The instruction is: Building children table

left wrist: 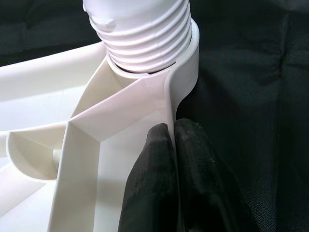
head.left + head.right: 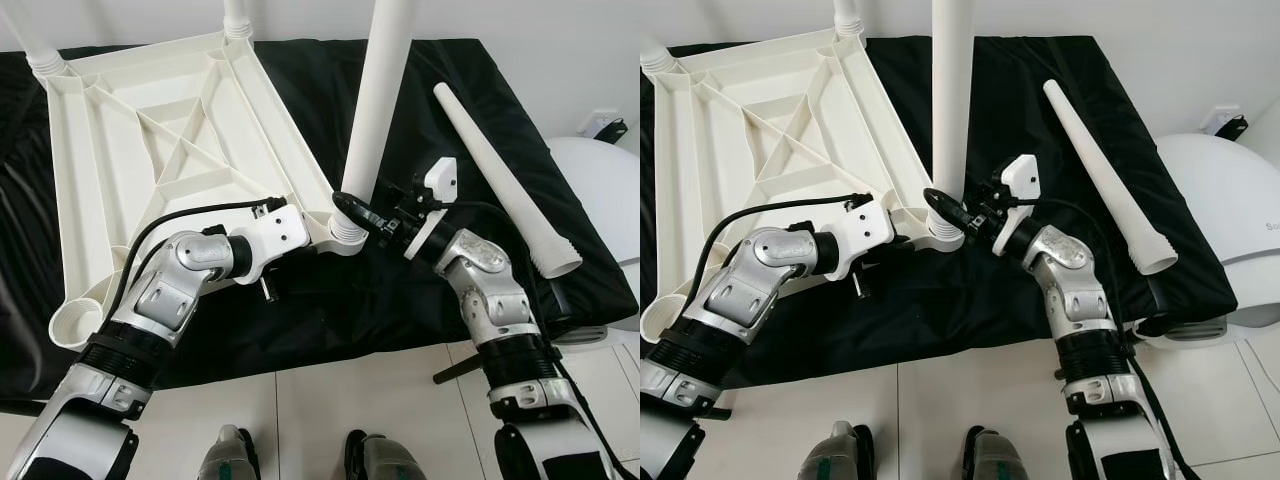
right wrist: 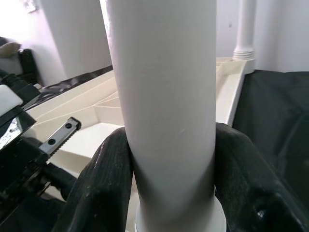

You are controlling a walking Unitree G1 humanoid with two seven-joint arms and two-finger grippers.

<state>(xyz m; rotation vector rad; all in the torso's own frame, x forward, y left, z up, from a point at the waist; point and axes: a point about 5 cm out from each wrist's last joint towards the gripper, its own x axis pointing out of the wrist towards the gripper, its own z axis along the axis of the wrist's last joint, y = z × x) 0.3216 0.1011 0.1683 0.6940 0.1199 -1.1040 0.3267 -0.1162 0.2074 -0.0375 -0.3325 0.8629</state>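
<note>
A white plastic table top (image 2: pixel 150 140) lies upside down on a black cloth, ribs facing up. A white leg (image 2: pixel 378 100) stands upright in the near right corner socket (image 2: pixel 345 232), its threaded end (image 1: pixel 145 34) seated there. My right gripper (image 2: pixel 358 212) is shut on this leg just above the socket, fingers (image 3: pixel 104 183) on both sides. My left gripper (image 2: pixel 318 232) is shut on the table top's rim wall (image 1: pixel 169 111) beside that socket. Two more legs (image 2: pixel 238 15) stand in the far corners. A loose leg (image 2: pixel 500 175) lies on the cloth to the right.
The black cloth (image 2: pixel 470 90) covers a low surface that ends near my feet (image 2: pixel 300 455) on white floor tiles. A white rounded object (image 2: pixel 1230 230) sits to the right. The table top's near left corner socket (image 2: pixel 75 322) holds no leg.
</note>
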